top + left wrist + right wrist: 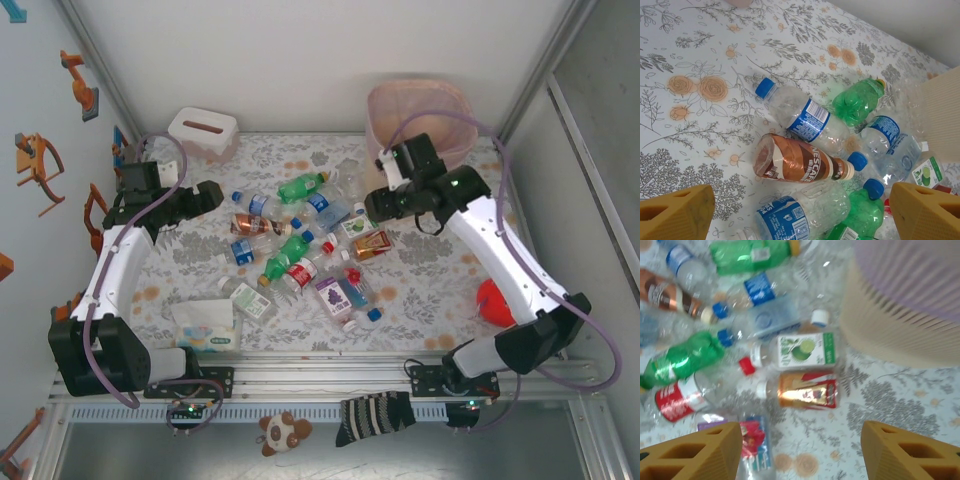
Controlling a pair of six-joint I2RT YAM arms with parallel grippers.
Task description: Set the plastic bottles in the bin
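Observation:
Several plastic bottles (300,250) lie in a loose pile on the flowered tablecloth at mid-table. My left gripper (205,195) hovers open at the pile's left edge. Below its open jaws (800,215) lie a brown Nescafe bottle (800,162) and a clear blue-labelled bottle (790,215). My right gripper (378,205) hangs open over the pile's right side, nothing between its fingers (800,450). Ahead of them lie a gold-and-red labelled bottle (807,390) and a lime-labelled bottle (802,351). The beige bin (420,120) with its pink liner stands at the back right, close behind the right gripper (900,315).
A white tissue box (203,133) stands at the back left. A soft tissue pack (205,327) lies near the front left. A red object (493,300) sits by the right arm. White walls close the back and both sides.

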